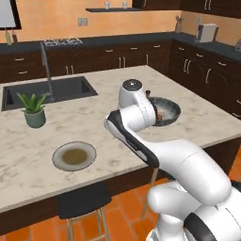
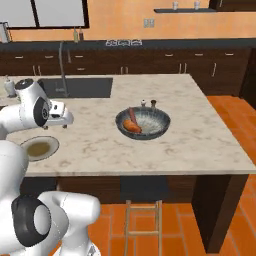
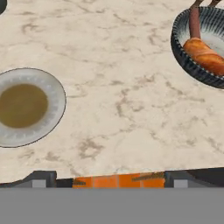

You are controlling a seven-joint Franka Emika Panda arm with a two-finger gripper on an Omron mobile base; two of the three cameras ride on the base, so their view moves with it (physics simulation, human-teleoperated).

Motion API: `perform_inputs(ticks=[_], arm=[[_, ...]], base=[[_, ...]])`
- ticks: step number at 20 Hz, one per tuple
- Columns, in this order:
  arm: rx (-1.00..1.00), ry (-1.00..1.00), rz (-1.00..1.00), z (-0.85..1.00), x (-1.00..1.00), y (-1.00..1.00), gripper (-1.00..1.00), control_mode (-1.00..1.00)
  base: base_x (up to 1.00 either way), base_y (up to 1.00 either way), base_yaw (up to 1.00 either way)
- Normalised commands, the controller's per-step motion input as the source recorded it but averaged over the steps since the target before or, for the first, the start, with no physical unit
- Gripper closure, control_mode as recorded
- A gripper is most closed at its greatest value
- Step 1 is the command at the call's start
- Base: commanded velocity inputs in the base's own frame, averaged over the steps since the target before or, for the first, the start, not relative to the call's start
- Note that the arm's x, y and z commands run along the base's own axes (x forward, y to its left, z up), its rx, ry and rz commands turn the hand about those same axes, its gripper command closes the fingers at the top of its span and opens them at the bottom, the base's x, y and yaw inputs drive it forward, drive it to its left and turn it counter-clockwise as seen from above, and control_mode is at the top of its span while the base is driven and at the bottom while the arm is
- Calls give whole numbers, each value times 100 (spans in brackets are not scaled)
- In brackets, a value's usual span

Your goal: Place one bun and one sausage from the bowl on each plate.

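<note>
While hand (image 3: pixel 107 179) gapes (empty), bowl (image 3: pixel 186 57) upper-right — apart

Hand view: marbled beige stone countertop (image 3: pixel 118 100) with two dishes.
Round grey-rimmed, olive-brown plate (image 3: pixel 54 98) lies at left. Dark blue-grey bowl with speckled rim (image 3: pixel 183 57) sits upper right, holding an orange-brown bun (image 3: pixel 205 54) and a reddish-brown sausage (image 3: pixel 194 19). Gripper fingertips (image 3: pixel 43 178) stand wide apart.

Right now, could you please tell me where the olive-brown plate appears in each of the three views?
Left base view: olive-brown plate at lower left, near the counter's front edge.
Right base view: at the left edge, beside the arm.
Hand view: at the left.
Shared landmark: the dark bowl.
</note>
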Motion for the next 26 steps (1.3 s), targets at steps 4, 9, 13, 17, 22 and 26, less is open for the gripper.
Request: perform_inputs(ticks=[4,9,13,17,22,26], arm=[[0,0,0,0,0,0,-100,100],[0,0,0,0,0,0,-100,100],[0,0,0,0,0,0,-100,100],[0,0,0,0,0,0,-100,100],[4,2,2,-1,14,-20,-100,-100],[22,25,0,-12,92,-100,-100,-100]], base=[[67,-81,20],[51,11,24],[6,47,24],[64,-5,2],[68,-32,12],[0,0,0]])
